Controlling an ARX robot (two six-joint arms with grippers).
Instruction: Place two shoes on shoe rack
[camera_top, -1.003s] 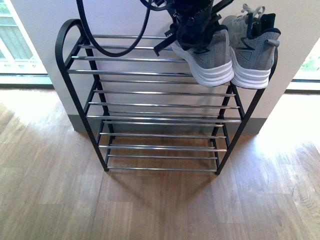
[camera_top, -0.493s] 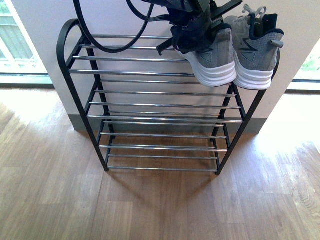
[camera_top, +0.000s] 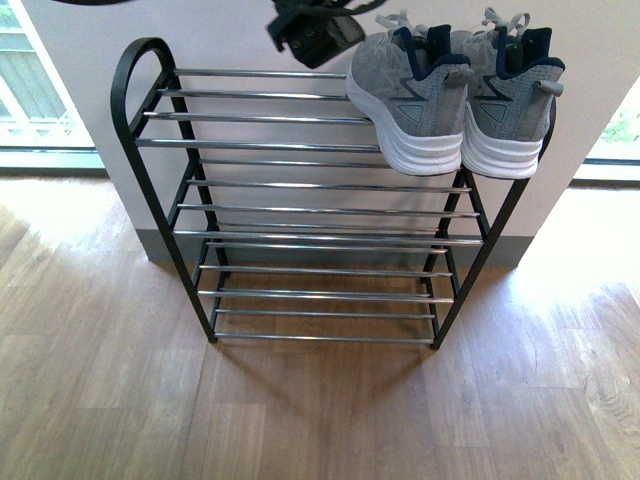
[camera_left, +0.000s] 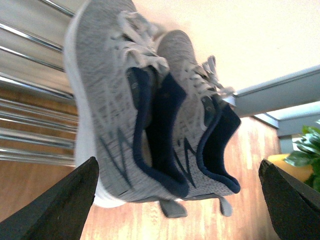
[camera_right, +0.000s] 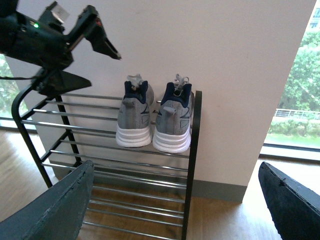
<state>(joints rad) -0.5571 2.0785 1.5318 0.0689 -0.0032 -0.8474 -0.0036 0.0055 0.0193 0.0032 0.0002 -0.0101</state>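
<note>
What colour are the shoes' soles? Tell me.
White soles, clearest in the right wrist view.

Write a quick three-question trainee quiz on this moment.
1. True or false: both shoes sit on the rack's top tier.
2. The left gripper is: A) shut on a shoe, B) open and empty, C) out of view.
3. Which end of the rack holds the shoes, the robot's left or right?
Key: 1 true; 2 B; 3 right.
</note>
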